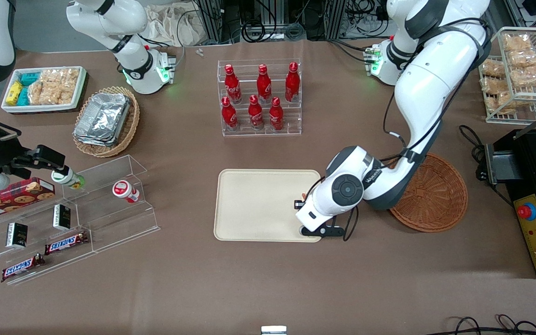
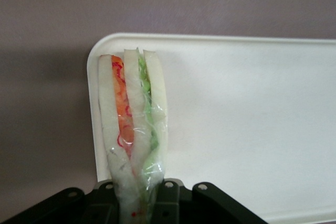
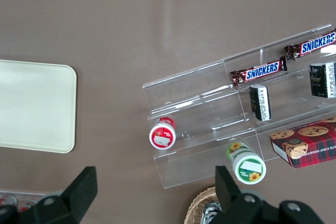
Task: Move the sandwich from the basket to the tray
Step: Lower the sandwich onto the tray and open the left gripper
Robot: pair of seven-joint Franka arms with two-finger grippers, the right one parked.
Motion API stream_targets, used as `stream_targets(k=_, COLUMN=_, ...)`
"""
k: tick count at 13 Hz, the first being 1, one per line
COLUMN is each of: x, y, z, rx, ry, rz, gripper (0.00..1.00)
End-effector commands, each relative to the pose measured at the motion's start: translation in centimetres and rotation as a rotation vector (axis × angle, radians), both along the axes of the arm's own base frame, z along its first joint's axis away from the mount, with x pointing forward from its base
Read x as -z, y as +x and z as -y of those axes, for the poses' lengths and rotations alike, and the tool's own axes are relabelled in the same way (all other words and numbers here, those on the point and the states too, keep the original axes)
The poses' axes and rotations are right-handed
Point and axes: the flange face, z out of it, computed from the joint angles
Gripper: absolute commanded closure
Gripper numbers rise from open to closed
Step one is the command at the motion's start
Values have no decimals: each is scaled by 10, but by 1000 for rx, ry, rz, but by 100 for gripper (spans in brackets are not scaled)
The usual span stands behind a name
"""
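Left wrist view: gripper (image 2: 137,203) fingers clamped on sandwich (image 2: 132,129), above tray (image 2: 236,119) corner

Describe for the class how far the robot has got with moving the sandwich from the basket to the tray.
Done: the basket shows no sandwich in its visible part, so pickup looks complete. In hand: the gripper is shut on the sandwich, holding it over the tray near the edge toward the working arm's end. Left: lowering it onto the tray, releasing it and withdrawing.
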Motion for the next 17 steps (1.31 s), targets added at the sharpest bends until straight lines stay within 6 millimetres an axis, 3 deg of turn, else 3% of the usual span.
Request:
stream_targets(k=1, x=2, y=-9, z=6, rx=4, ry=18, rz=11, gripper=100)
stream_targets(k=5, x=6, y=-18, z=16, rx=3, ry=25, rz=1, gripper=100)
stream_targets(k=6, x=6, y=-18, z=16, rx=3, ry=27, rz=-2, gripper=77)
stream_targets(k=7, x=7, y=-17, z=13, rx=-3, ry=29, rz=-5, gripper=43)
stream_targets(k=8, x=6, y=-16, z=11, rx=2, ry=33, rz=-3, gripper=0)
stream_targets(k=11, x=-7, y=-11, z=5, rx=-1, ry=35, rz=12, gripper=0)
stream_targets(k=14, x=-35, y=4, z=-17, rx=-33, ry=40, rz=41, gripper=0)
stream_targets(k=17, x=-98, y=25, z=-69, rx=-104, ry=63, rz=86, gripper=0)
